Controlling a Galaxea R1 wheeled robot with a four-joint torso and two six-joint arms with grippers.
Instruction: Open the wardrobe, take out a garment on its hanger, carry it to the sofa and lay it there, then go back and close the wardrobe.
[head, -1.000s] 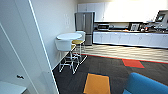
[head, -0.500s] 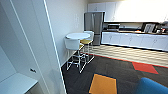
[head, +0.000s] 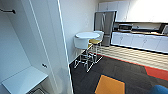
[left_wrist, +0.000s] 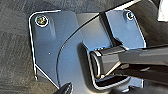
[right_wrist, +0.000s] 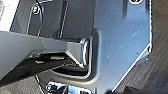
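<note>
Tall white wardrobe (head: 37, 45) stands open at near left, black hook (head: 8, 11) bare, blue sofa (head: 160, 89) edge at near right; likely the return-to-close step, next needing a door grasp; finger state of both grippers: open.

From where I stand, nothing here carries any writing that can be read. The tall white wardrobe (head: 37, 45) with its open door shows plain panels without label or number. The stainless steel fridge (head: 105, 26) and the white kitchen cabinets (head: 140, 41) along the far wall bear no legible brand or sign, and the dark microwave (head: 125, 27) on the counter is too blurred to make out any marking.
</note>
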